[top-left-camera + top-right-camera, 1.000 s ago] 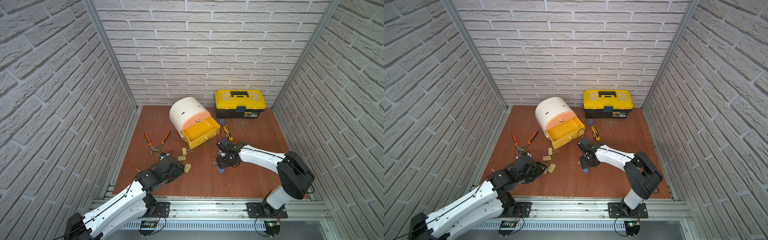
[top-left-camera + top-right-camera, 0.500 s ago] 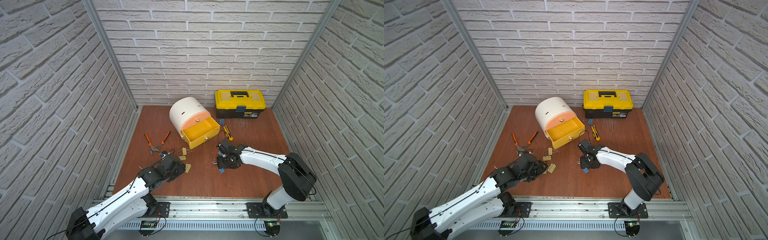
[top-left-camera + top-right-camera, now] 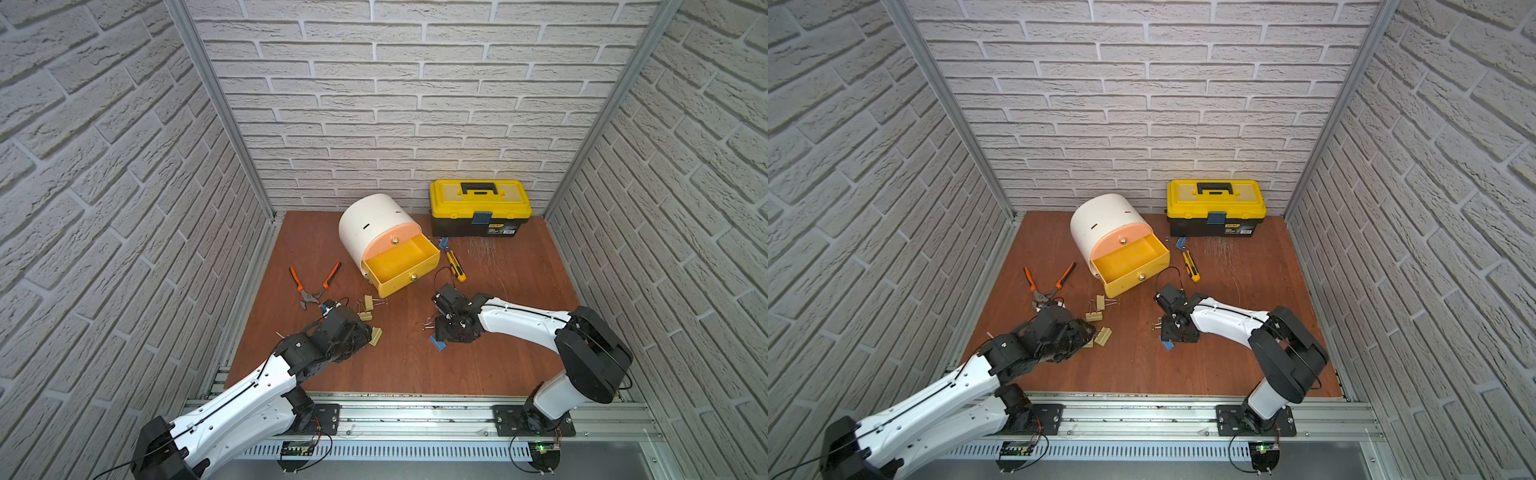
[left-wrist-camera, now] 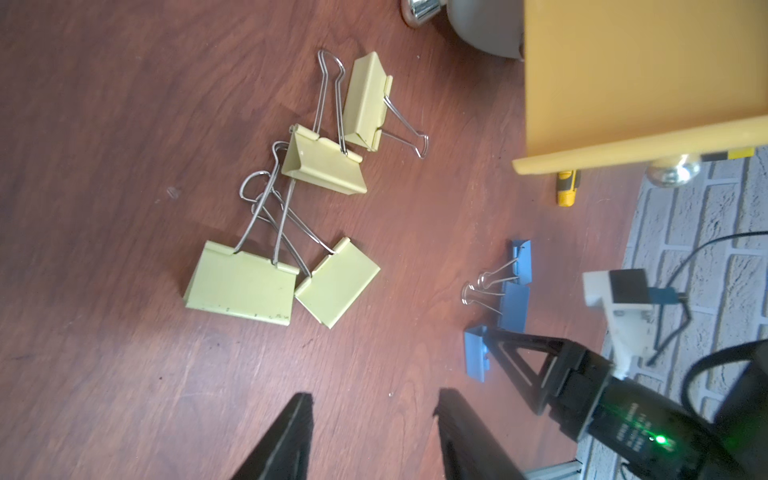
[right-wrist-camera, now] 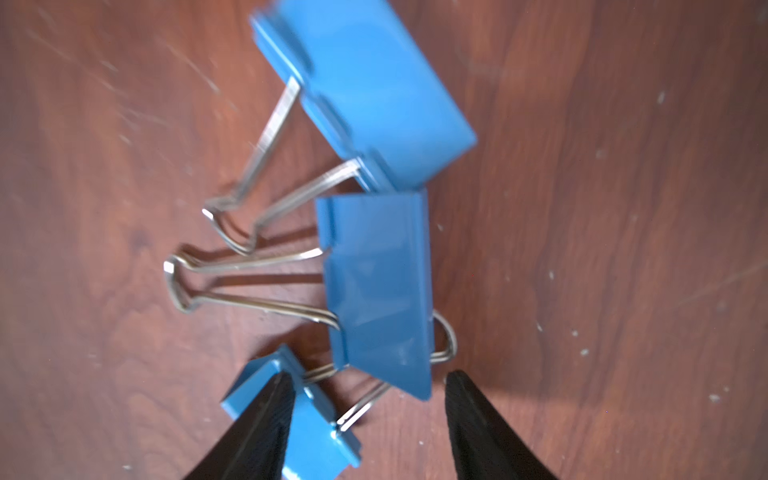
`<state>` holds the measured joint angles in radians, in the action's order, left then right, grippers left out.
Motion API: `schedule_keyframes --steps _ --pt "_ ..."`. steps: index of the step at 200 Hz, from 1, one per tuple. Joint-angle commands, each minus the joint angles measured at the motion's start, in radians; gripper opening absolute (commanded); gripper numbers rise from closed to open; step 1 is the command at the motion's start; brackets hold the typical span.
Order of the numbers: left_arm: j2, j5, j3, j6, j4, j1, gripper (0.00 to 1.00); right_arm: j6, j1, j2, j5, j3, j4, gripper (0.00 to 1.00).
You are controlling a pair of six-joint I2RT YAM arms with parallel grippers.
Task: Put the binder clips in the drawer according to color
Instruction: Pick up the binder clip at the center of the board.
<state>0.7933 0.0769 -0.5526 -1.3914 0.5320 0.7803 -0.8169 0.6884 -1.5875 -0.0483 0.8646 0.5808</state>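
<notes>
Binder clips: four pale yellow clips (image 4: 291,216) clustered on the tabletop (image 3: 407,365) before the drawer (image 3: 401,266), whose yellow tray stands pulled out and apparently empty; three blue clips (image 5: 374,270) grouped to their right, one more blue clip (image 3: 444,242) beside the toolbox (image 3: 480,208); teal clips not visible. Right end effector (image 5: 365,424): jaws apart, straddling the nearest blue clip's wire handles, nothing clamped. Left end effector (image 4: 374,440): jaws apart, empty, just short of the yellow cluster, which lies ahead. Each arm is nearer its own colour group.
</notes>
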Motion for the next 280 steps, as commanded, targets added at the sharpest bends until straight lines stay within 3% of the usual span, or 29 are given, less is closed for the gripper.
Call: schedule_keyframes --steps 1,64,114,215,245,280 --pt "-0.017 0.021 -0.013 0.000 0.005 0.005 0.54 -0.030 0.013 0.055 -0.013 -0.056 0.012 0.62" --pt "-0.011 0.021 -0.015 0.000 0.003 0.023 0.53 -0.036 0.011 0.181 -0.060 -0.166 0.058 0.60" --pt "-0.026 0.040 -0.012 -0.008 0.015 0.048 0.53 -0.043 0.009 0.212 -0.048 -0.178 0.054 0.45" --pt "-0.115 0.058 0.004 -0.021 0.061 0.059 0.53 -0.019 0.010 0.153 0.063 -0.035 -0.009 0.57" --pt "-0.132 0.061 0.014 -0.024 0.067 0.060 0.54 -0.097 0.013 0.182 -0.009 0.001 0.128 0.58" --pt "-0.139 0.069 0.019 -0.027 0.058 0.058 0.55 -0.209 0.011 0.294 -0.018 -0.089 0.151 0.64"
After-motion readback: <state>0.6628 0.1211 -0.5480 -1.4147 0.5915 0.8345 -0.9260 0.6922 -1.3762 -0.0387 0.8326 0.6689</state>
